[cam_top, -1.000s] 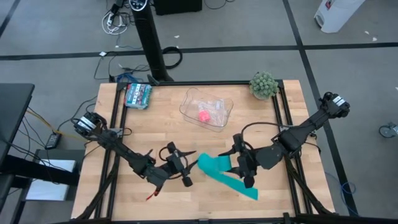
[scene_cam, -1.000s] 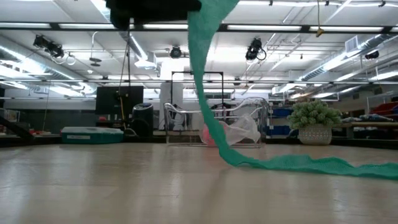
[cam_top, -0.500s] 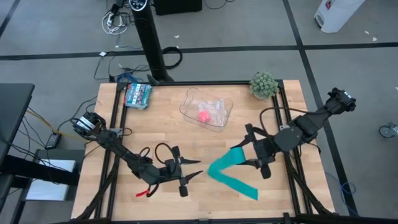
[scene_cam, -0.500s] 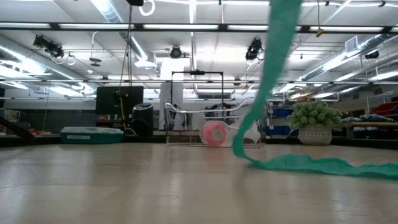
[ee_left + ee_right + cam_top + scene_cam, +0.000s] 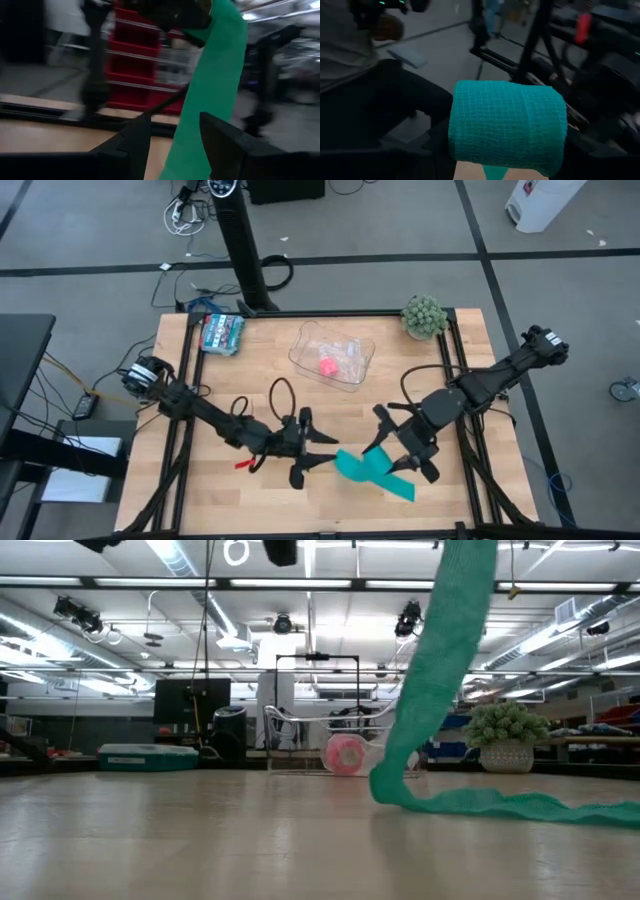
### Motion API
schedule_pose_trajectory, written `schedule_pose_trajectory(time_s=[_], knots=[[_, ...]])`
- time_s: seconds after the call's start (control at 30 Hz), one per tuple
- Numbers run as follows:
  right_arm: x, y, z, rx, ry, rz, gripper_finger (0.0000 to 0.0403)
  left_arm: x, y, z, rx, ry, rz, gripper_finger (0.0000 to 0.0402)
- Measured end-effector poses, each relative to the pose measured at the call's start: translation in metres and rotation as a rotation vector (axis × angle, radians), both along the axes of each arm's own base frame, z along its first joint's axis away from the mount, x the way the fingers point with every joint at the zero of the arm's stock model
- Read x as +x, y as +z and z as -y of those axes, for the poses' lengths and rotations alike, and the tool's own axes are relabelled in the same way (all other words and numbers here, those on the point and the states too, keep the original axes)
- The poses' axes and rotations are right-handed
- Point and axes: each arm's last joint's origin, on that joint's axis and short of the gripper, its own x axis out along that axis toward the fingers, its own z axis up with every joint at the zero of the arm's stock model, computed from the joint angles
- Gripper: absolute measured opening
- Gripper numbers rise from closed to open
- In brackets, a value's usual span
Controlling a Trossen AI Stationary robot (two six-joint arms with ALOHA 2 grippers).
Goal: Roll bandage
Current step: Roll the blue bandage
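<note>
Near the desk's front edge, the right claw was clamped on the bandage's raised end while the left claw stood apart beside it, rolling barely begun, so next the strip needed winding.

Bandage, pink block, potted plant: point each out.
bandage (image 5: 362,467), high view, on the flat strip near the right gripper.
pink block (image 5: 327,366), high view, its middle, inside the clear container.
potted plant (image 5: 424,315), high view, the green top.

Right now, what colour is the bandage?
Teal-green bandage; right wrist view shows it best.
</note>
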Motion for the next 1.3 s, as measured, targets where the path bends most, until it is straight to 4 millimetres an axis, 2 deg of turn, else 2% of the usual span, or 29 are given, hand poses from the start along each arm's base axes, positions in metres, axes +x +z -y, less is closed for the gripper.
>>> schedule_pose_trajectory(time_s=[0.23,0.5,0.63,0.73,0.93,1.03,1.17,1.3], knots=[[0.026,-0.012,0.006,-0.011,0.075,0.016,0.0228,0.005,0.001,-0.01,-0.025,-0.136,0.012,0.0177],[0.033,-0.007,0.022,0.004,0.052,0.07,0.0228,0.005,0.001,-0.01,0.022,-0.124,0.021,0.0177],[0.035,-0.008,0.027,0.034,0.017,0.039,0.0227,-0.002,0.014,-0.01,0.102,-0.104,0.062,0.0177],[0.036,-0.011,0.029,0.042,-0.056,0.027,0.0228,-0.011,0.025,-0.007,0.159,-0.02,0.047,0.0177],[0.034,-0.04,0.034,0.032,-0.249,0.002,0.0228,-0.029,0.033,0.003,0.207,0.209,-0.046,0.0177],[0.034,-0.06,0.035,0.036,-0.35,0.038,0.0229,-0.033,0.027,0.007,0.237,0.3,-0.115,0.0177],[0.039,-0.082,0.033,0.032,-0.464,0.097,0.0229,-0.033,0.019,0.004,0.257,0.412,-0.198,0.0179],[0.046,-0.098,0.032,-0.002,-0.502,0.09,0.0229,-0.033,0.015,0.003,0.295,0.431,-0.236,0.0193]])
